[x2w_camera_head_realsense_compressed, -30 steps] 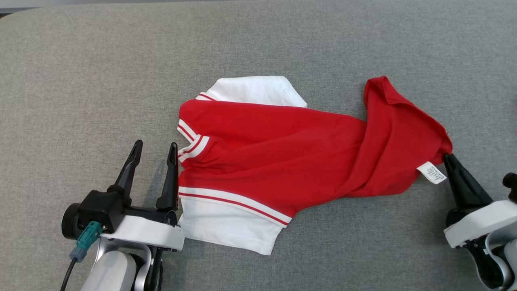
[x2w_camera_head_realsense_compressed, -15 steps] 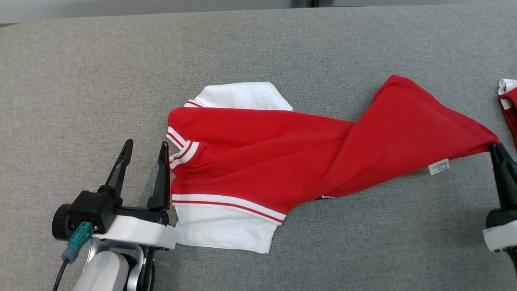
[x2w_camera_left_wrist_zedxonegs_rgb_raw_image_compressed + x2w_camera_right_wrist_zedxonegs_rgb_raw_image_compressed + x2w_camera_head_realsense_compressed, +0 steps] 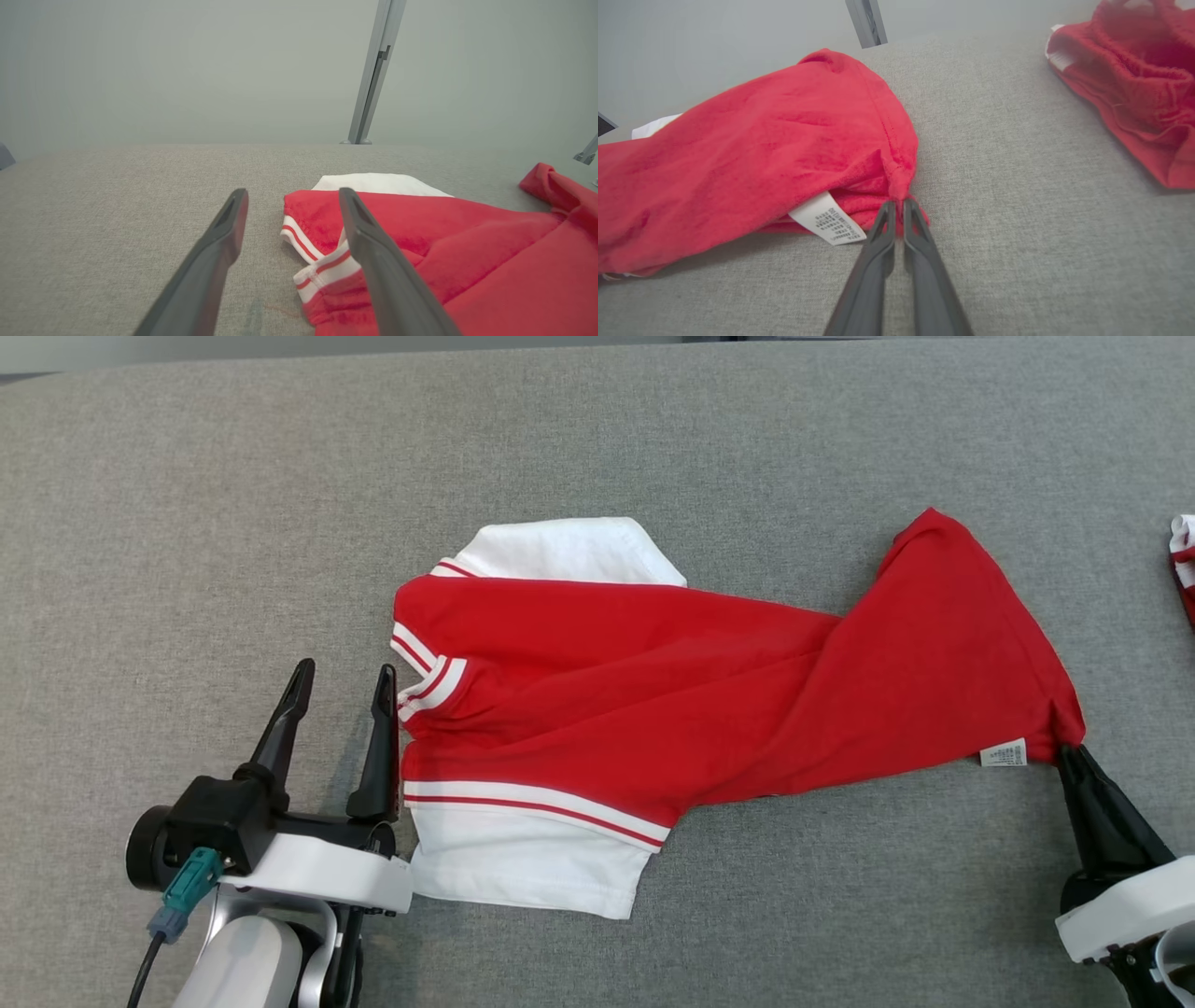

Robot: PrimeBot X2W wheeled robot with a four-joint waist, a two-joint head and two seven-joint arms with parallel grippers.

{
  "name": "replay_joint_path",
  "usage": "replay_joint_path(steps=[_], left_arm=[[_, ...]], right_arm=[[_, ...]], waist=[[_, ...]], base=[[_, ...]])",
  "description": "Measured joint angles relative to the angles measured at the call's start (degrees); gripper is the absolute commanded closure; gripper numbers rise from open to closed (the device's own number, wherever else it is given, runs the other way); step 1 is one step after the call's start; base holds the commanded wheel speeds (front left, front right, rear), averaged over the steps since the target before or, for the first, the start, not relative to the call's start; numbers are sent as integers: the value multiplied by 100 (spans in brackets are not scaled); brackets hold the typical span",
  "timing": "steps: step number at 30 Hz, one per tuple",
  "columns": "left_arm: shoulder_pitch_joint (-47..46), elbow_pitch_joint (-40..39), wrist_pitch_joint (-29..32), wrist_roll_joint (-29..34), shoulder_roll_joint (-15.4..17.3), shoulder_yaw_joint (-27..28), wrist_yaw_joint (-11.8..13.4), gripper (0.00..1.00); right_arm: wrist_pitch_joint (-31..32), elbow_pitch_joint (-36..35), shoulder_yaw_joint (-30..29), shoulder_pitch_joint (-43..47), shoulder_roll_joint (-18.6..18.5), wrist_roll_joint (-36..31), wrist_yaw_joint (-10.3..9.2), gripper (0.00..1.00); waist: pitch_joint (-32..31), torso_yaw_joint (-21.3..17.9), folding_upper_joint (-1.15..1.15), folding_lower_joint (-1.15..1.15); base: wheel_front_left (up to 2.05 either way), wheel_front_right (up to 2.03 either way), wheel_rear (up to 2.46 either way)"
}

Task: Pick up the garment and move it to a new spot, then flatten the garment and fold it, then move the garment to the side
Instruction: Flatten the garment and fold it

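A red garment with white sleeves and striped collar lies across the grey table, twisted toward its right end. My right gripper is shut on the hem corner of the garment, just beside its white care label. In the right wrist view the right gripper has both fingers pressed together on the red cloth. At the lower left my left gripper stands open next to the striped collar. Its right finger overlaps the collar edge, and nothing sits between the fingers of the left gripper.
A second red and white garment lies crumpled at the table's far right edge. A metal post stands behind the table. Bare grey cloth surface stretches to the left and along the front.
My right gripper has pulled the hem corner down and back toward me after stretching it far to the right. The red cloth is less taut. The left gripper stays put.
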Motion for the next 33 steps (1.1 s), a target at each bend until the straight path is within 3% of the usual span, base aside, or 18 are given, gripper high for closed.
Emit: replay_joint_path(steps=[1,2,8,15,22,33], left_arm=[[2,2,-1,-8,4,4,1,0],[2,2,-1,-8,4,4,1,0],[126,24,-7,-54,34,55,40,0],[248,34,-5,-126,58,88,87,0],[376,54,-3,-136,88,52,108,0],[613,124,32,-219,75,-29,120,0]], right_arm=[[-48,14,18,-7,-2,5,0,17],[-48,14,18,-7,-2,5,0,0],[-334,-143,-84,-15,-60,-165,0,0],[-456,-834,-597,-32,109,-875,0,0],[-177,-1379,-761,31,366,-1389,0,0],[45,-1510,-686,335,556,-1460,0,0]], waist=[[-15,-3,0,0],[-15,-3,0,0],[-164,-58,0,0],[-401,-108,0,0],[-651,-68,0,0],[-923,-19,0,0]], base=[[0,0,0],[0,0,0],[0,0,0],[0,0,0],[0,0,0],[0,0,0]])
